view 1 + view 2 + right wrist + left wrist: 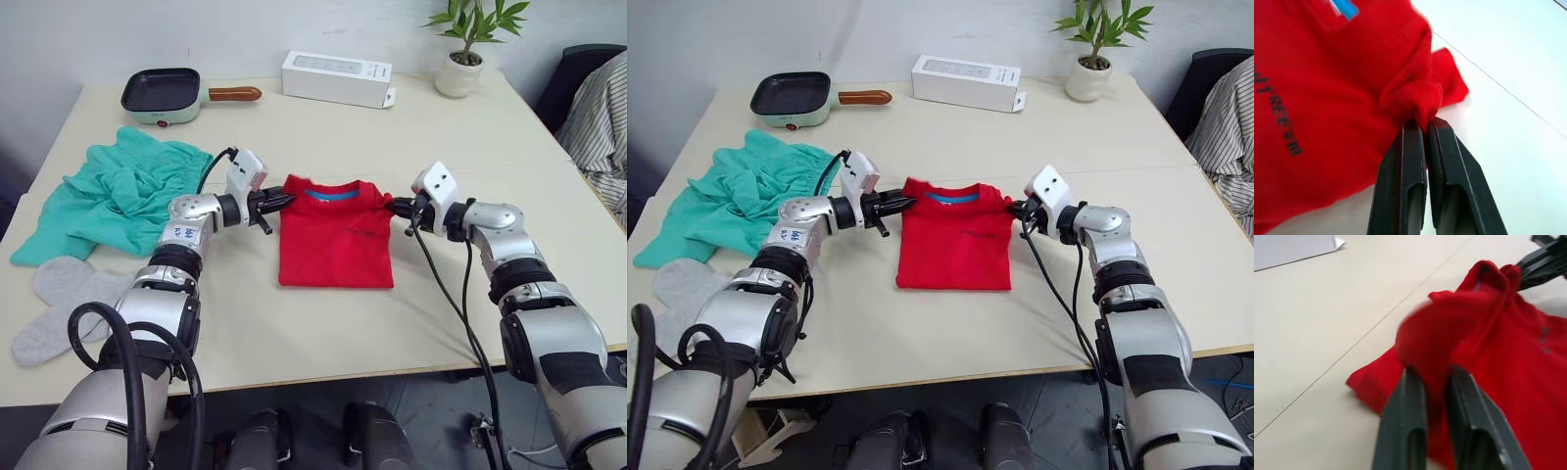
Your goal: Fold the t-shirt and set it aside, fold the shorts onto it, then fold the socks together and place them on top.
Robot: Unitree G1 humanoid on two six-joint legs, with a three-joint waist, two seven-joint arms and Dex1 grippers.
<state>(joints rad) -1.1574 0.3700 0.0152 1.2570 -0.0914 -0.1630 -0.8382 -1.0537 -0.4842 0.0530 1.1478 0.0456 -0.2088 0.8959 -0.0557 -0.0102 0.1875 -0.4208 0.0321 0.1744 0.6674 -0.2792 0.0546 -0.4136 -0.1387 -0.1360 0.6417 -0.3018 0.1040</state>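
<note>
The red t-shirt (pixel 335 235) lies folded narrow in the middle of the table, collar and blue label toward the far side. My left gripper (pixel 284 200) is shut on its left shoulder corner, red cloth bunched between the fingers (pixel 1405 431). At the opposite shoulder my right gripper (pixel 395 207) is shut on a pinch of the shirt (pixel 1415 105). The teal shorts (pixel 118 191) lie crumpled at the left of the table. Grey socks (pixel 64 299) rest near the front left edge, partly behind my left arm.
A small frying pan (pixel 167 93) with a wooden handle, a white box (pixel 336 77) and a potted plant (pixel 465 49) stand along the far side of the table (pixel 470 137). A chair with striped cloth (pixel 598 117) is beyond the right edge.
</note>
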